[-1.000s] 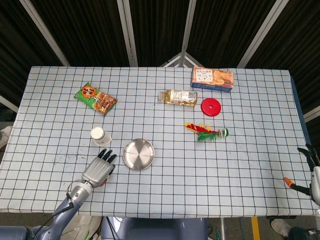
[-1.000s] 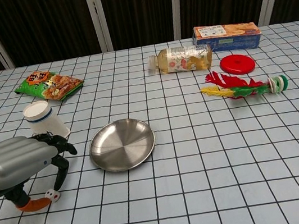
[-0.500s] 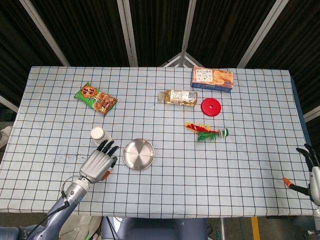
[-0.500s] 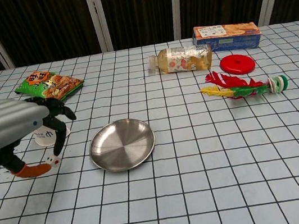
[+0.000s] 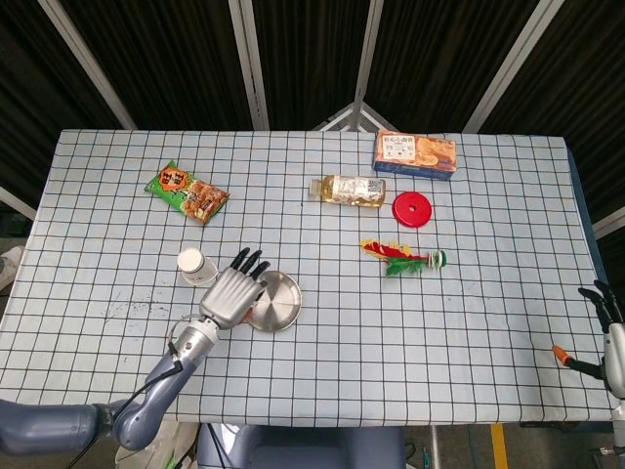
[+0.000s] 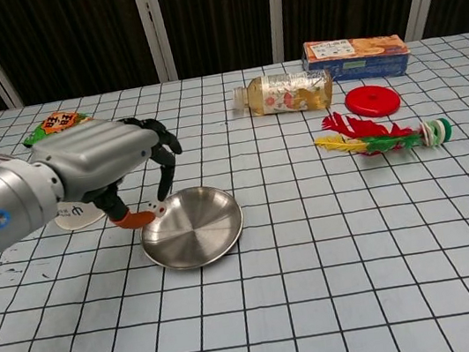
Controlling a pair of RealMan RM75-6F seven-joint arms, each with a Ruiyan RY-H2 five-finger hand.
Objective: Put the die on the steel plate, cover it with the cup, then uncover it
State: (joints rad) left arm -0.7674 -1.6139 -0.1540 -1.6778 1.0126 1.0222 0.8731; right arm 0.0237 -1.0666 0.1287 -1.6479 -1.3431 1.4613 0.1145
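Die point(image 6: 160, 211) pinched in left hand point(image 6: 103, 165) at near rim of plate point(image 6: 199, 235), just below fingertips; carry further over dish centre, lower, release gently so it doesn't bounce out.

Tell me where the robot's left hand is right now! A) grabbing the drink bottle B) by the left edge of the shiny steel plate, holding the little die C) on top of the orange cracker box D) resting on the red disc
B: in the chest view the left hand pinches the small white die just over the left rim of the steel plate, far from the box, bottle and disc.
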